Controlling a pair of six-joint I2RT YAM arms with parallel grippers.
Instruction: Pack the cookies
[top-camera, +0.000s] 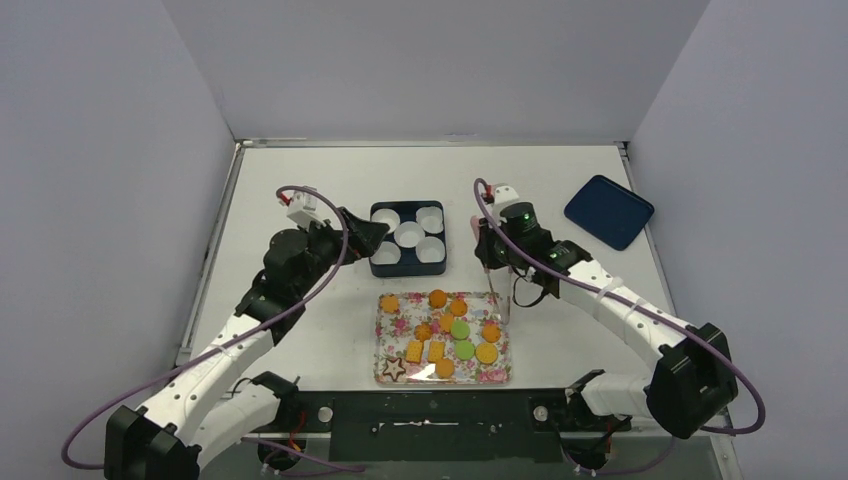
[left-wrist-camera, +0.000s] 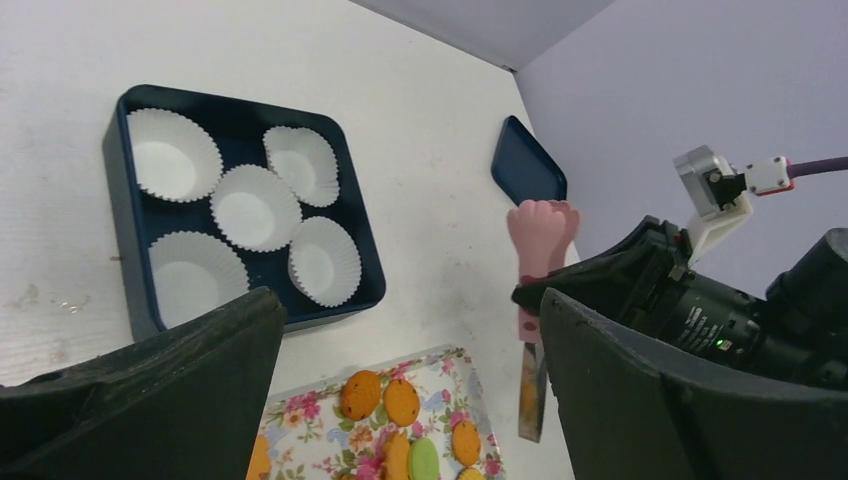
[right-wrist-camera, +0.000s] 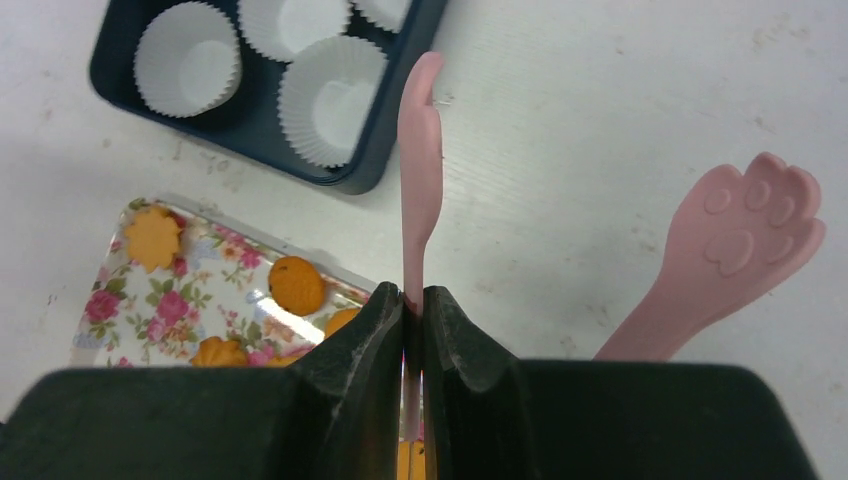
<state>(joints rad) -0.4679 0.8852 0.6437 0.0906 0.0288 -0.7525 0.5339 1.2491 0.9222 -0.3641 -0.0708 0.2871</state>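
The white, scuffed bench (top-camera: 300, 190), walled by grey panels (top-camera: 420, 60), carries the cookies (top-camera: 445, 330) on a floral tray (top-camera: 497, 375) at its near side, a blue box (top-camera: 408, 270) behind it. The left gripper (top-camera: 368, 232) gapes empty; the right gripper (right-wrist-camera: 412, 300) pinches pink tongs (right-wrist-camera: 420, 150).

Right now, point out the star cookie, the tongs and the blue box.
star cookie (top-camera: 394, 369), top view, its centre
tongs (right-wrist-camera: 748, 232), right wrist view, paw-shaped tip
blue box (top-camera: 405, 268), top view, near wall
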